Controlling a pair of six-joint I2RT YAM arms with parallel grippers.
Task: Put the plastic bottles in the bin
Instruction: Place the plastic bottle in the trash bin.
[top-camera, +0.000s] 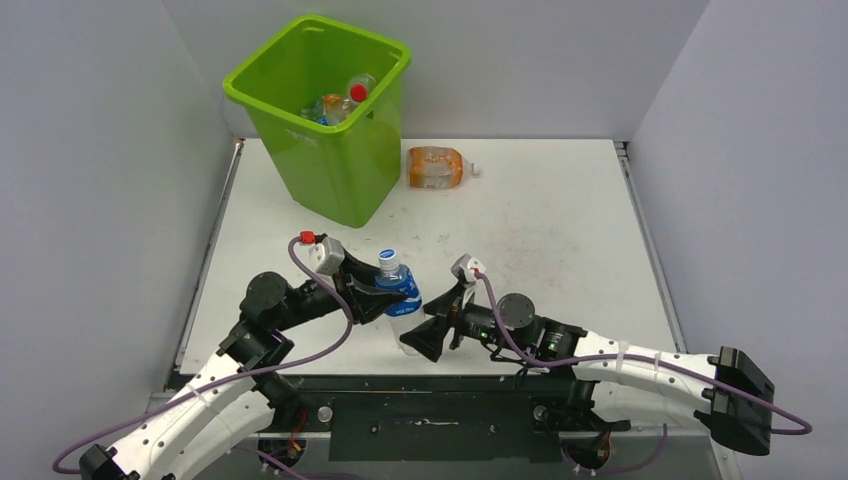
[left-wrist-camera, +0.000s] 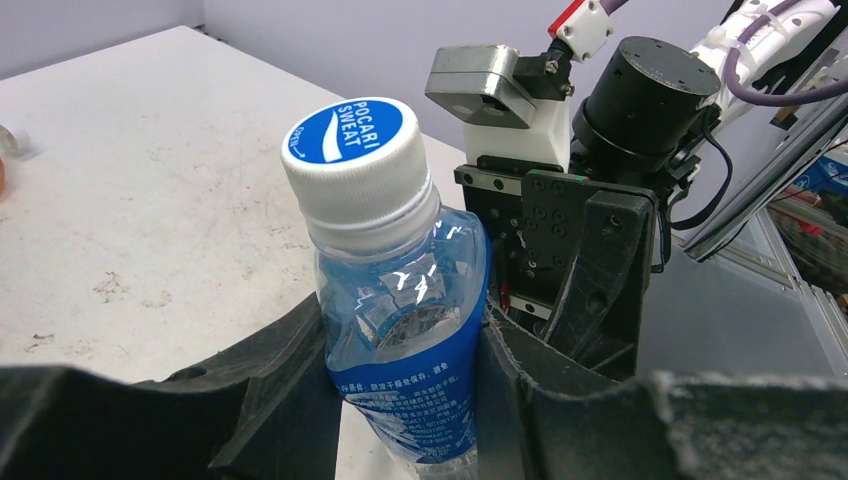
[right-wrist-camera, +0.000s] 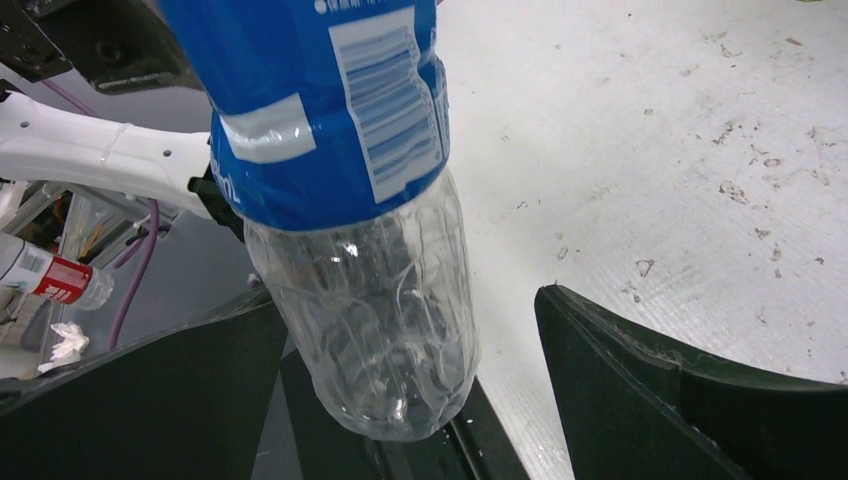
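A clear plastic bottle (top-camera: 398, 292) with a blue label and a white cap is held upright in the air above the table's front edge. My left gripper (top-camera: 384, 300) is shut on its labelled upper body (left-wrist-camera: 400, 300), one finger on each side. My right gripper (top-camera: 428, 336) is open around the bottle's clear lower part (right-wrist-camera: 365, 310); its right finger (right-wrist-camera: 640, 390) stands well off the bottle. The lime-green bin (top-camera: 340, 165) stands at the back left with bottles (top-camera: 342, 102) inside. An orange bottle (top-camera: 437, 167) lies on its side just right of the bin.
The white table (top-camera: 540, 250) is scuffed, with grey walls on three sides. The black front rail (top-camera: 430, 420) runs between the arm bases. A small red-labelled bottle (right-wrist-camera: 52, 280) lies off the table beyond the left arm.
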